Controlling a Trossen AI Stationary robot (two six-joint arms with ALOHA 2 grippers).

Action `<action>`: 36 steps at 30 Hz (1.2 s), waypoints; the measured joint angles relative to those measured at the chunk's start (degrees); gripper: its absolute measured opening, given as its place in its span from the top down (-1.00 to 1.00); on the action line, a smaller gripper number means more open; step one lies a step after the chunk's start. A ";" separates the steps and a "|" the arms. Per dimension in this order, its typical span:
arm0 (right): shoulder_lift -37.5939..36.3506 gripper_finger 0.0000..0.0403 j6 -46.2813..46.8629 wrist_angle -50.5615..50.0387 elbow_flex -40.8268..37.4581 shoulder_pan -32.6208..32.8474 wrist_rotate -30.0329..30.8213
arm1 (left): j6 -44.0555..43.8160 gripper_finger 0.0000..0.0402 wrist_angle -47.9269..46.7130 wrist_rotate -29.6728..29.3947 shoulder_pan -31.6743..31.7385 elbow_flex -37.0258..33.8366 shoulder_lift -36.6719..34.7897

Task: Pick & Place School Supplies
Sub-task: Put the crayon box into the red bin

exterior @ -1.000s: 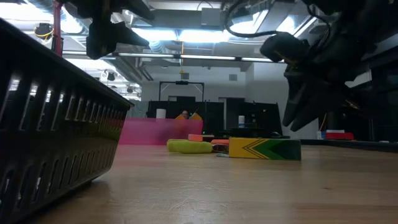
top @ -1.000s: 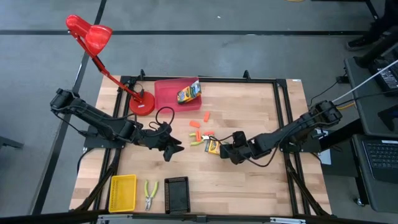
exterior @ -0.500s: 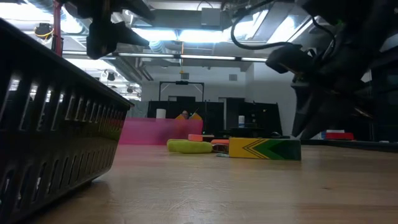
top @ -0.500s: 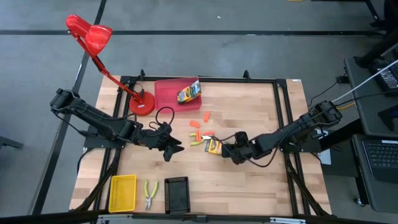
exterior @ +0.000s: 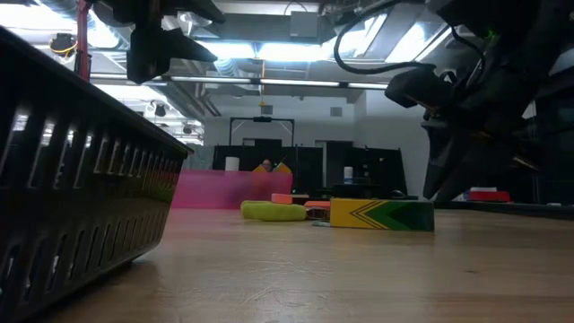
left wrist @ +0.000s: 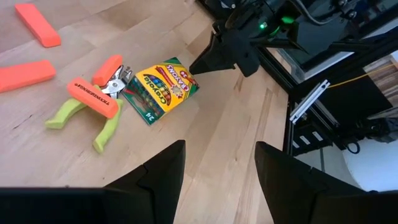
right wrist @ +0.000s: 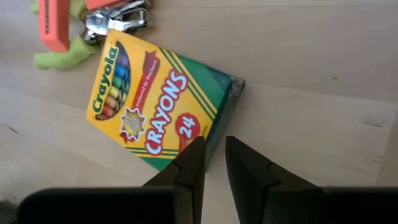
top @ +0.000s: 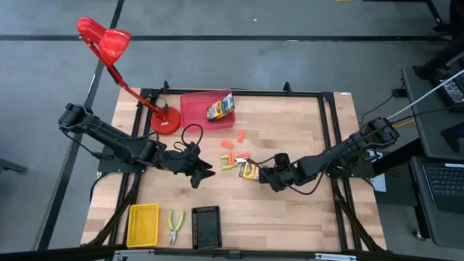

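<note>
**Right gripper poised at the crayon box's edge**

High view: the right gripper (top: 265, 176) sits at the table's middle, just beside the Crayola crayon box (top: 248, 170), which lies at its 10 o'clock. The box's long axis runs from about 10 to 4 o'clock. The left gripper (top: 206, 174) waits well apart, at the box's 9 o'clock, so the right arm is plainly the nearer. Another crayon box (top: 220, 109) rests in the red tray (top: 194, 110) at the table's 12 o'clock; pliers (top: 175, 226) lie between the yellow tray (top: 143, 224) and the black tray (top: 206, 228) near 6 o'clock.

Low view: the box lies flat on the wood, with the right arm's dark bulk hanging above and at its 3 o'clock; the fingertips are lost in shadow, so contact cannot be told.

Left wrist view: the left fingers (left wrist: 159, 171) stand wide apart with nothing between them. Green-handled pliers (left wrist: 93, 115) and orange erasers (left wrist: 92, 97) crowd the far end of the box.

Right wrist view: the right fingers (right wrist: 191, 163) are narrowly parted, nothing clamped, tips at the box's short green edge. Whether they touch it is unclear. My judgement: the jaws must widen to span the box
</note>
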 joint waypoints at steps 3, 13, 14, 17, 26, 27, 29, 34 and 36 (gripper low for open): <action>0.00 0.66 0.35 0.62 0.00 0.01 0.18 | 0.02 0.05 0.02 -0.01 0.00 0.00 0.00; 0.72 0.66 0.16 0.75 -0.01 -0.04 -0.05 | 0.75 0.05 0.27 -0.04 0.00 0.00 0.00; 0.90 0.66 0.18 0.82 -0.02 -0.04 -0.19 | 0.80 0.05 0.26 -0.02 0.00 0.00 0.00; 1.58 0.66 0.31 1.25 0.02 -0.02 -0.43 | 0.87 0.05 0.26 -0.02 0.00 0.00 0.00; 1.70 0.66 -0.18 -0.59 0.18 1.01 -1.46 | 0.89 0.05 0.26 0.68 -0.02 0.00 0.00; 1.68 0.66 0.27 -1.29 0.18 1.49 -1.33 | 0.89 0.05 0.24 0.71 -0.02 0.00 0.00; 1.72 0.66 1.62 -2.80 0.05 2.32 -2.43 | 0.90 0.05 0.25 0.72 -0.02 0.00 0.00; 1.99 0.66 4.68 -4.42 -0.09 4.35 -3.44 | 0.91 0.05 0.26 1.39 0.00 0.00 0.00; 1.99 0.66 5.59 -4.85 -0.09 4.77 -2.74 | 0.91 0.05 0.54 1.92 -0.02 0.00 0.02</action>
